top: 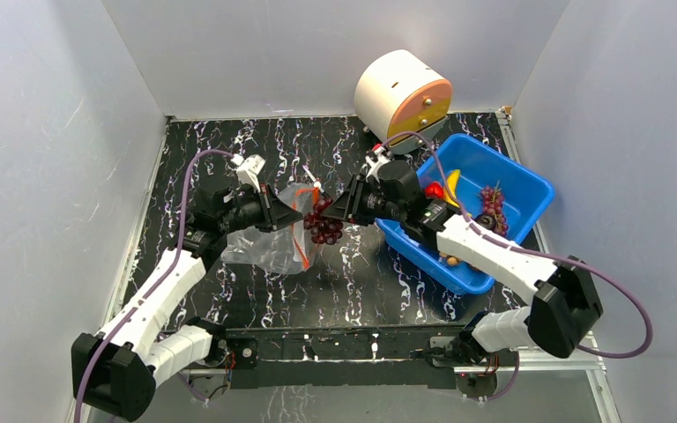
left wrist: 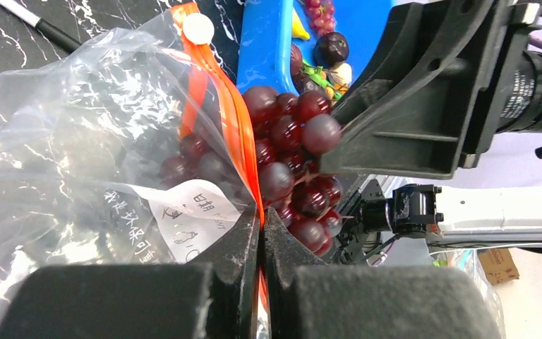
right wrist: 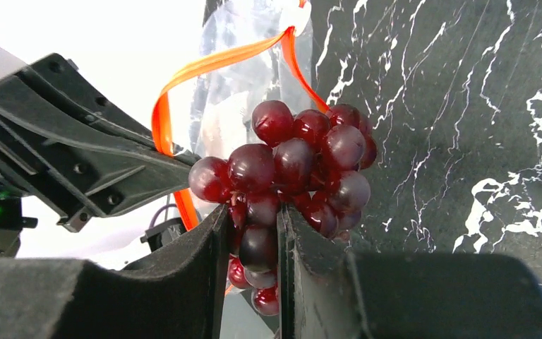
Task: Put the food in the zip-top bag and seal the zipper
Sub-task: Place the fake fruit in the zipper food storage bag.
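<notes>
The clear zip-top bag (top: 273,231) lies left of centre, its mouth facing right. My left gripper (top: 295,214) is shut on the bag's red-orange zipper strip (left wrist: 234,127), holding the near lip up. My right gripper (top: 328,212) is shut on a dark red grape bunch (top: 323,224) and holds it at the bag's mouth, right beside the strip. The bunch fills the right wrist view (right wrist: 289,166) and shows in the left wrist view (left wrist: 293,162). A banana (top: 452,187), a red round fruit (top: 434,189) and another grape bunch (top: 492,201) lie in the blue bin.
The blue bin (top: 520,231) stands at the right, under my right arm. A cream cylinder with an orange face (top: 403,92) stands at the back. A black pen (left wrist: 35,22) lies beyond the bag. Grey walls enclose the marbled table.
</notes>
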You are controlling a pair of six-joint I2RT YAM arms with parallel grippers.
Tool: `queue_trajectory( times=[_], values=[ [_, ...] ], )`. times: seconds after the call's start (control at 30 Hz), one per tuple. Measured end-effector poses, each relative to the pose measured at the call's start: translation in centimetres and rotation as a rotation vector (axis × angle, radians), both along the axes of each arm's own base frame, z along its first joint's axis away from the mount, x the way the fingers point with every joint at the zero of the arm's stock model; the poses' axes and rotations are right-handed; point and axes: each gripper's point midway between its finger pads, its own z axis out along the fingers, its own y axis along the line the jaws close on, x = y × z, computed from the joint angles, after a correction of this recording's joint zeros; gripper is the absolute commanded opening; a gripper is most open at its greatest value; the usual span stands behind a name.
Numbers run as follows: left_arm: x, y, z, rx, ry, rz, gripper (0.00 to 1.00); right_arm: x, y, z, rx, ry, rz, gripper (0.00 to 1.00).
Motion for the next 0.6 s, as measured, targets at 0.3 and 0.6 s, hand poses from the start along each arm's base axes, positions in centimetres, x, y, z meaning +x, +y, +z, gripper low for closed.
queue_trajectory(
  times=[0.3, 0.6],
  values=[
    [0.6, 0.1, -4.0, 0.104, 0.093, -0.031, 0.00, -0.9, 2.4, -0.6, 0.128, 0.018, 0.121, 0.20],
    [-0.4, -1.1, 2.6, -0.074, -0.048, -0.069, 0.00, -2.3, 0.1, 2.1, 0.262, -0.019, 0.026, 0.22]
  ],
)
